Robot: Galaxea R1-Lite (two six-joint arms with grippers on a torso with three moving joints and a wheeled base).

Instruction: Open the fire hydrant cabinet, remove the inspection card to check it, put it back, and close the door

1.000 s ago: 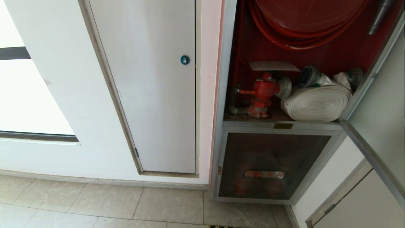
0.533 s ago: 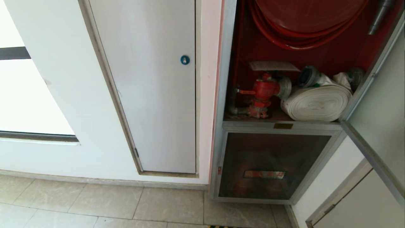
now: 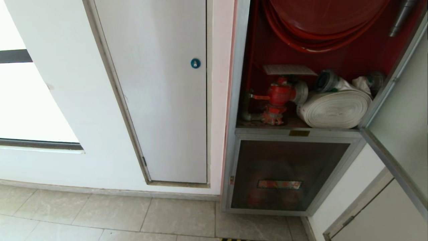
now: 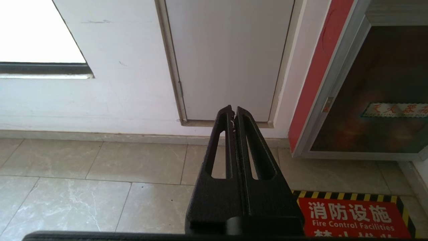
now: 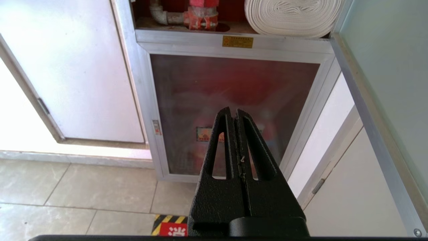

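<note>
left gripper (image 4: 233, 110): matte black, rough grainy surface like printed plastic
left fingers (image 4: 222, 144): two long tapered wedges, each pierced by a narrow slot with rounded ends; small pale flecks at the seam near the tips
left base: wide black block with a rounded boss at its middle; a black bar crosses beneath it

right gripper (image 5: 233, 112): same matte black, coarse texture
right fingers (image 5: 219, 144): two tapered wedges with long triangular cut-outs; a ragged seam between them with a tiny pale fleck partway along
right base: broad black block with a rounded boss in the middle and a dark bar below

markings: none readable on either gripper
</note>
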